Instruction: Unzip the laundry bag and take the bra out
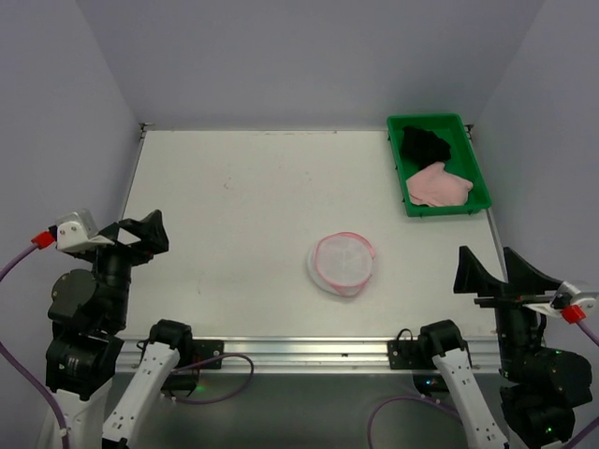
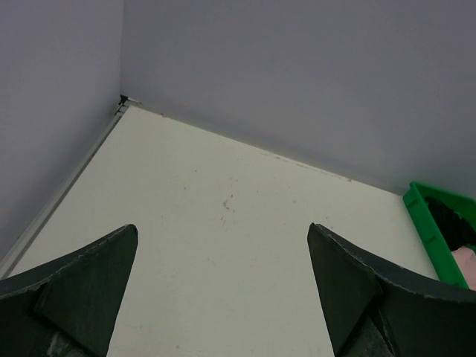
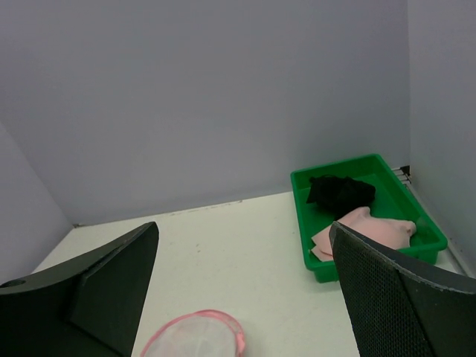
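Lying on the table [image 1: 234, 206], right of centre and toward the near edge, the laundry bag [image 1: 343, 263] is a round white mesh pouch with a pink rim. It sits between the two arms, nearer the right one and touched by neither. Its contents cannot be made out through the mesh, and whether the zip is shut cannot be told. The right wrist view cuts off the bag's lower part at the frame's bottom edge.

The left tool [image 1: 140, 238] is spread wide and holds nothing, at the table's left edge. The right tool [image 1: 489, 267] is likewise spread wide and empty, at the right near corner.

A green tray [image 1: 447, 212] stands in the far right corner, well apart from the bag. It holds a black garment [image 1: 426, 143] at the far end and a pink garment [image 1: 437, 184] nearer; their kind is not discernible. The left wrist view shows only one corner of the tray, cut off by the right edge.
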Robot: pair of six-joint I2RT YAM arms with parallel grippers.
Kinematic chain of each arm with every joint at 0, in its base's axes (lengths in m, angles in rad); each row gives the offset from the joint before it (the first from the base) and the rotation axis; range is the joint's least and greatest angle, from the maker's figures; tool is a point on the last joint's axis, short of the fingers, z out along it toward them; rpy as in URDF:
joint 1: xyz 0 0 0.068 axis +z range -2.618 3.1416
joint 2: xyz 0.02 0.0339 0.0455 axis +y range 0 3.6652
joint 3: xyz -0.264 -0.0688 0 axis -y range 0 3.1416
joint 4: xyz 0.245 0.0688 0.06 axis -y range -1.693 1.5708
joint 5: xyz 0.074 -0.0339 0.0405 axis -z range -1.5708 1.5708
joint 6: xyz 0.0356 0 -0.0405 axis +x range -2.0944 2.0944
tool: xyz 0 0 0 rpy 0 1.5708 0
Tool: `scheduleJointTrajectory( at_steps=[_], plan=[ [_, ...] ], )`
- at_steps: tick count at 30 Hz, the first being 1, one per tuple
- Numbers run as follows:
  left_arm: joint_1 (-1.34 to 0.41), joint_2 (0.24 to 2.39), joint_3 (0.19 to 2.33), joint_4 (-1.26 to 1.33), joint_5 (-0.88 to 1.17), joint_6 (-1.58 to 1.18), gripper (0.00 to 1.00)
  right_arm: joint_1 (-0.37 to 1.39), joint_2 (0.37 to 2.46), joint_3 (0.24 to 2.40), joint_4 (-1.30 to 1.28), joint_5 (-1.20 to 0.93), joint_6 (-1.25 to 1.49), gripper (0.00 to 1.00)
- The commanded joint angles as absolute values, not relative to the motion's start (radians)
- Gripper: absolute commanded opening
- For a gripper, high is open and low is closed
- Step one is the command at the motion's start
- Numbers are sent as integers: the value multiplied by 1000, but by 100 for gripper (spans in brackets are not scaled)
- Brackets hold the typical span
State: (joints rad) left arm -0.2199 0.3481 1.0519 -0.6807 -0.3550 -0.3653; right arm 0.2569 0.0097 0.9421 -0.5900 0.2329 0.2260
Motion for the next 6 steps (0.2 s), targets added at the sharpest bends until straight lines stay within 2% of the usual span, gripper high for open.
scheduleJointTrajectory(
  at_steps=[1,6],
  plan=[
    [-218,342,1031,-646,-333,-387,100,259,14,936,-572,210,204,99],
    [-216,347,1006,-632,-318,-390,100,259,6,934,-572,210,206,99]
  ],
)
